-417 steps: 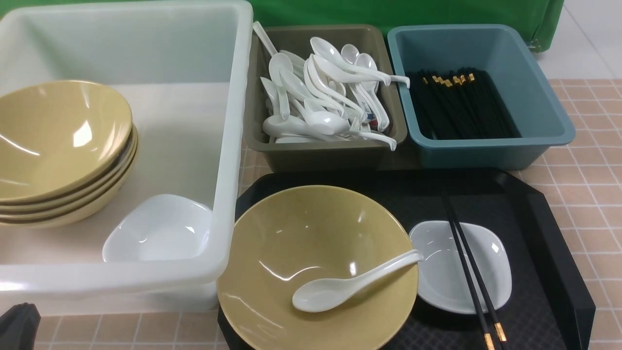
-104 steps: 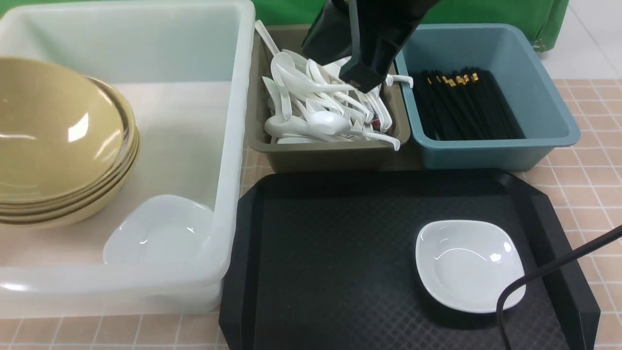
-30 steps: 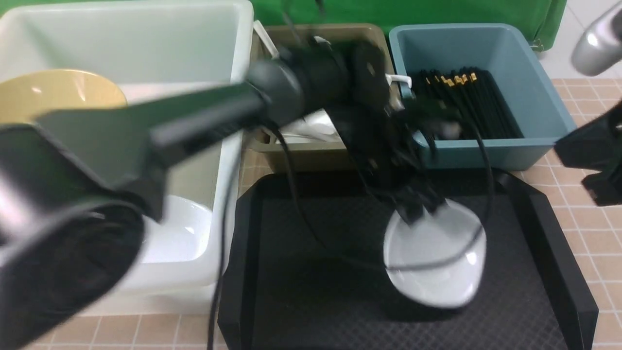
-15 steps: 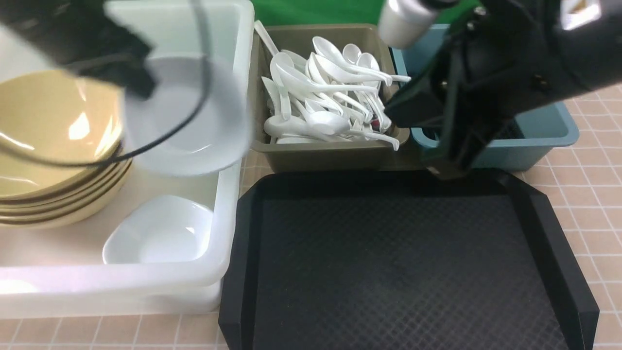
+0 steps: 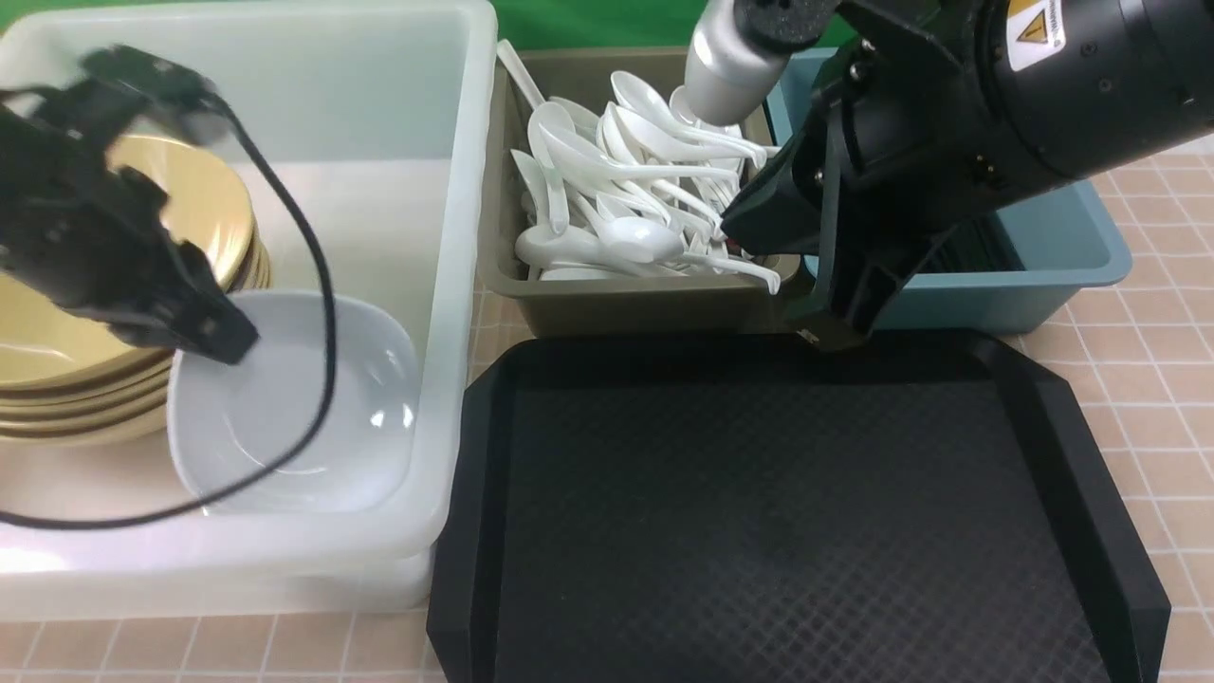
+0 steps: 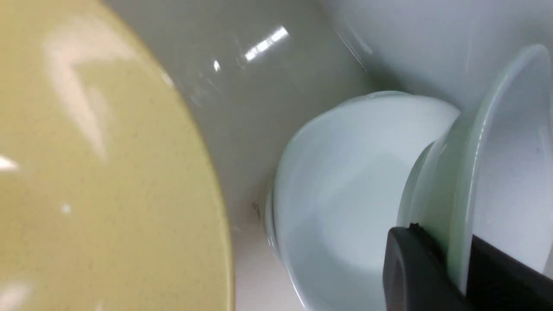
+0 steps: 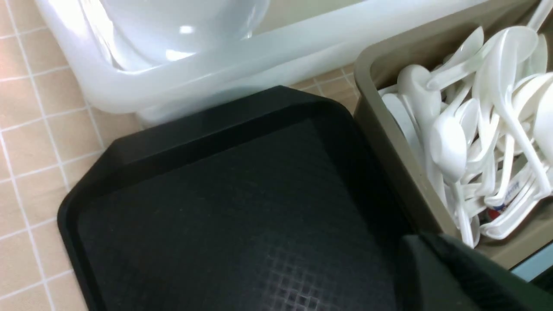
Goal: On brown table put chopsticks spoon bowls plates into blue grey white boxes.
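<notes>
- Brown worktop (image 5: 1148, 379), tiled in small squares, carries everything we describe.
- White tub (image 5: 460, 237), the largest box, fills the left side. The bowls and both plates are inside it.
- Black tray (image 5: 759, 522) lies on the worktop just right of the tub, in front of the two smaller bins.
- Right arm (image 5: 996, 123) reaches across the blue bin (image 5: 1062, 237) and hides much of it. Its jaws are closed, with nothing that we can see between them. They hang above the tray's far edge.
- Left arm (image 5: 85, 237) reaches down into the tub, its jaws clamped tight on the rim of one white plate.
- Olive-grey bin (image 5: 616, 304) sits between the tub and the blue bin.
- Bowls (image 5: 57, 398), mustard-tan, are nested in a stack at the tub's left side.
- Held plate (image 5: 313, 408) hangs tilted, low in the tub's near right corner, over a second plate (image 6: 345, 194) lying there. We cannot tell whether the two touch.
- Spoons (image 5: 626, 237), glossy white, lie heaped in the olive-grey bin.
</notes>
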`<act>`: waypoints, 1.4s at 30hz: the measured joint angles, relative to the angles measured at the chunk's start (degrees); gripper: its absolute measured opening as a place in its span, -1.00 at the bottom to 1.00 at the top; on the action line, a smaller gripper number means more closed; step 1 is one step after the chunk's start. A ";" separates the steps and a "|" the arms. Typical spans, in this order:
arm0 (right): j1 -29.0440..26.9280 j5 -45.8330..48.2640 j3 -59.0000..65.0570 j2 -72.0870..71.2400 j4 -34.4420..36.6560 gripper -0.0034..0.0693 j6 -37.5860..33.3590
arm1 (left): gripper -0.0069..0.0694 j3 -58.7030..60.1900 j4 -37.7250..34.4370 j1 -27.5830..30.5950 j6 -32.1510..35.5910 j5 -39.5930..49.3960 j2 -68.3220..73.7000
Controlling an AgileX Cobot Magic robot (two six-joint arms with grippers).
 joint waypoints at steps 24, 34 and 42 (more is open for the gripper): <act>0.00 0.51 0.00 -2.49 -3.20 -0.72 2.82 | 0.39 -7.61 5.64 -2.80 -6.52 3.69 -7.09; 0.00 3.92 4.64 -13.21 -7.33 -0.71 12.57 | -0.66 -0.37 17.57 -2.92 -28.06 5.58 -23.71; 0.00 -6.62 23.29 -29.51 -8.06 -0.71 18.52 | -0.81 24.55 19.19 -2.92 -34.80 -6.50 -45.79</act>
